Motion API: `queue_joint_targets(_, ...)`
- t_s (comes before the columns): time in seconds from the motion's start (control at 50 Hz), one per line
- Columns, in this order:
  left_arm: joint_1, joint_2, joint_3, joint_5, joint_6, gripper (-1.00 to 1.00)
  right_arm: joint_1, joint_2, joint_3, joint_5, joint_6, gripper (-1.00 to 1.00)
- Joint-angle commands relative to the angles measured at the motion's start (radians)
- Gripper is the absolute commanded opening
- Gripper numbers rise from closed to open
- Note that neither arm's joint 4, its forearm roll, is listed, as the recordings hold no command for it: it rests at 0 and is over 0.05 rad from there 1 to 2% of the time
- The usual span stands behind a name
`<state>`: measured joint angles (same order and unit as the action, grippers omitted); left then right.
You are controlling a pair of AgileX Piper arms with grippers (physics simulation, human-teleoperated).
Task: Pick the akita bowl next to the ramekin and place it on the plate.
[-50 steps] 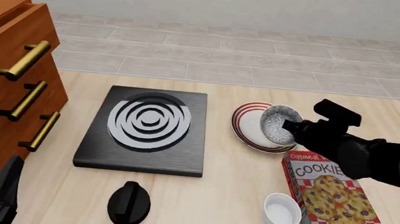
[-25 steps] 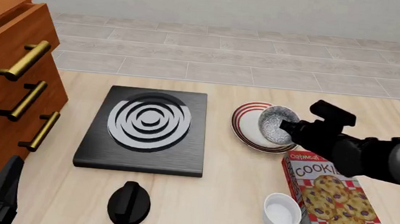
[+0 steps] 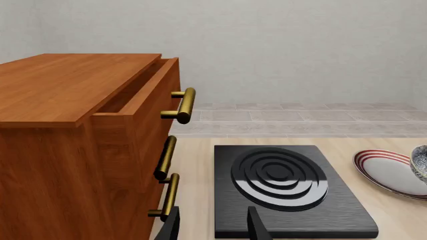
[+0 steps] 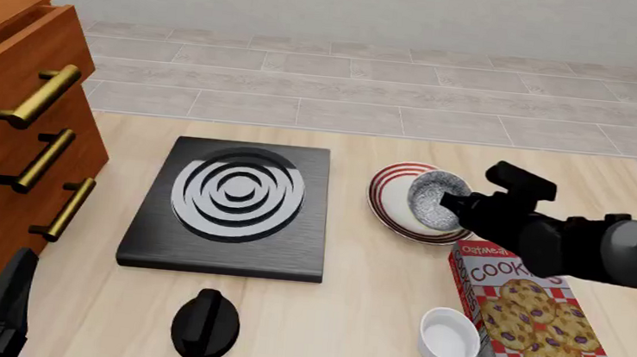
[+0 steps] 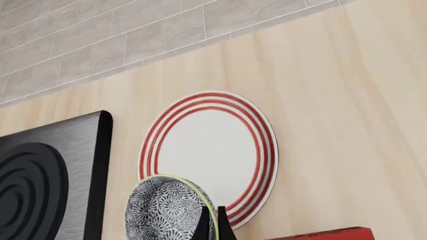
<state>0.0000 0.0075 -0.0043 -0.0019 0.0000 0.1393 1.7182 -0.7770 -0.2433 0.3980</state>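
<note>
ramekin (image 4: 449,337): nearest the arms, on the bench (image 4: 373,348) just beside the cookie box (image 4: 528,316); no bowl stands beside it now.
left hand (image 3: 212,226): low at the bench's near left corner by the wooden drawers (image 3: 80,150); its fingers stand apart with nothing between them, well away from the bowl.
right hand (image 5: 213,226): reaches in from the right over the cookie box, fingertips pinched narrow on the rim of the akita bowl (image 4: 433,199).
akita bowl: carried tilted, its speckled inside facing the front camera; it hangs at the fingertips, on the side away from the arm.
key relation: the bowl sits over the plate's (image 4: 395,204) right half, nearest the right arm. In the right wrist view the plate's white centre (image 5: 203,152) lies beyond the bowl, so the bowl looks off-centre towards the rim.
gap: I cannot tell whether the bowl's underside touches the plate yet.
next move, as I judge it: level the bowl, lower it onto the plate, then release.
stove plate (image 4: 233,201): left of the plate, clear of the carry.
</note>
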Motion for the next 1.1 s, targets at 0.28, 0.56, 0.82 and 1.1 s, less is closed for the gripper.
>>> queue_joint_targets(0.28,0.000,0.000,0.000,0.000,0.000,1.00,-0.010,0.059,-0.053,-0.006,-0.012,-1.00)
queue_joint_targets(0.56,0.000,0.000,0.000,0.000,0.000,1.00,-0.015,0.103,-0.088,-0.005,-0.026,-1.00)
queue_joint_targets(0.82,0.000,0.000,0.000,0.000,0.000,1.00,-0.017,0.145,-0.114,-0.012,-0.036,-1.00)
queue_joint_targets(1.1,0.000,0.000,0.000,0.000,0.000,1.00,-0.026,0.189,-0.136,-0.024,-0.044,-1.00)
